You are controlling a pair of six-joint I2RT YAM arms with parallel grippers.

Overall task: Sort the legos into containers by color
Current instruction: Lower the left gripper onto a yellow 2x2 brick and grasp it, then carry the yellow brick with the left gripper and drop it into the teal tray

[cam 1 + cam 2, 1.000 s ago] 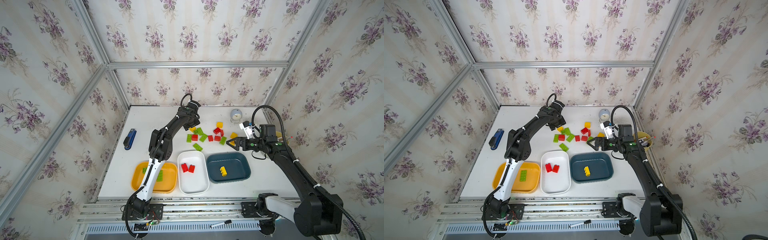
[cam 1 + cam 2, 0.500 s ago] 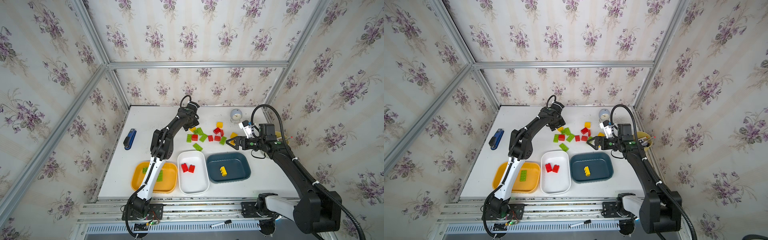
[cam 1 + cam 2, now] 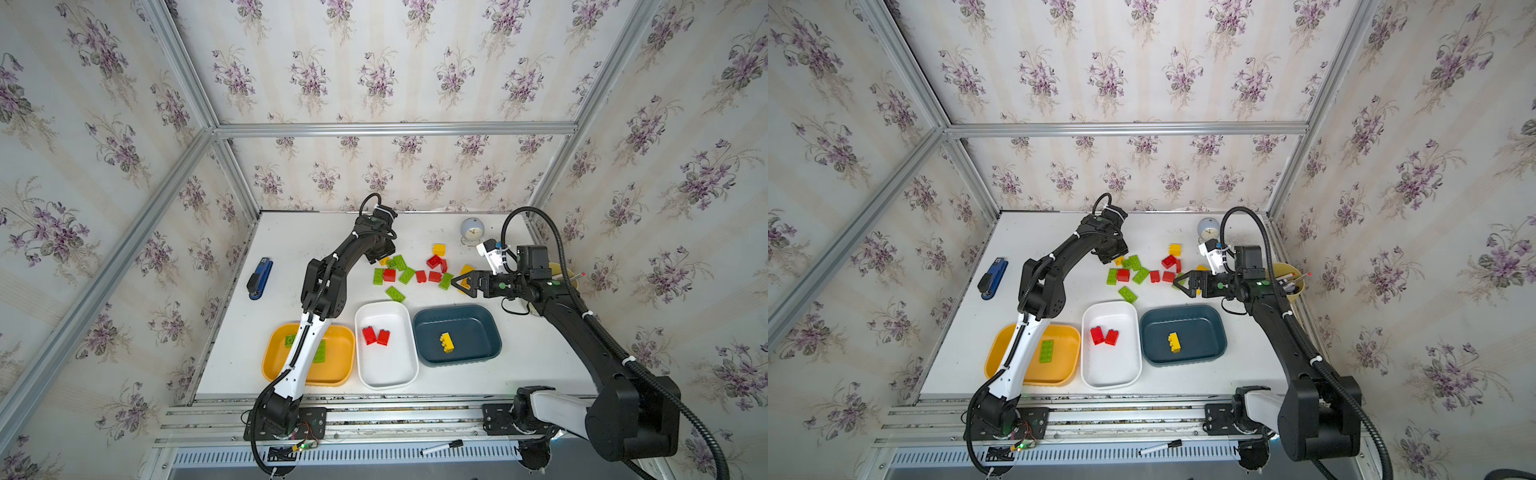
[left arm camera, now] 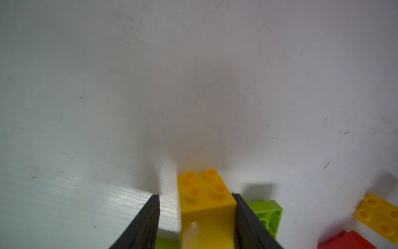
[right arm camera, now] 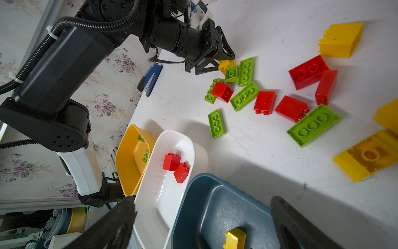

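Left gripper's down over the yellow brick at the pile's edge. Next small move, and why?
Probably close the left gripper onto the yellow brick before lifting: the jaws straddle it, one finger touching its side, the other with a gap. The teal tray already holds a yellow lego.

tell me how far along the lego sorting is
Done: two red bricks in the white tray, one yellow lego in the teal tray, green ones in the orange tray. In hand: left tool straddles a yellow brick, unclamped; right tool open, empty. Left: over a dozen loose bricks.
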